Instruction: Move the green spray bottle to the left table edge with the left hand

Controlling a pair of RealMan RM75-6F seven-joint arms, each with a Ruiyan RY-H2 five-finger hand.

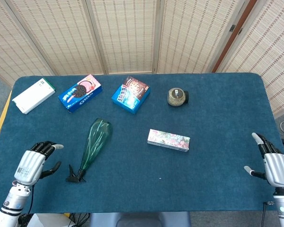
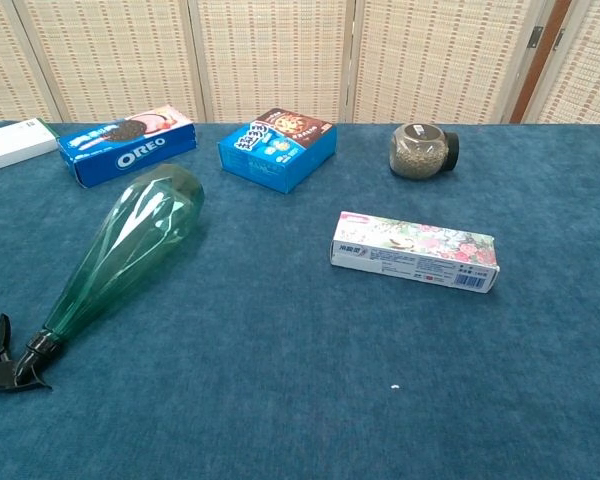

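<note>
The green spray bottle (image 1: 94,143) lies on its side on the blue table, its black trigger head (image 1: 75,175) toward the front edge. The chest view shows the green spray bottle (image 2: 120,250) at the left with its black trigger head (image 2: 5,362). My left hand (image 1: 32,164) hovers near the front left of the table, a short way left of the trigger head, fingers apart and holding nothing. My right hand (image 1: 274,164) hovers at the front right edge, fingers apart and empty. Neither hand appears in the chest view.
Along the back stand a white box (image 1: 33,95), an Oreo box (image 1: 79,92), a blue biscuit box (image 1: 130,94) and a small jar (image 1: 177,97). A flowered flat box (image 1: 168,139) lies mid-table, right of the bottle. The left table edge (image 1: 1,124) runs beside the white box.
</note>
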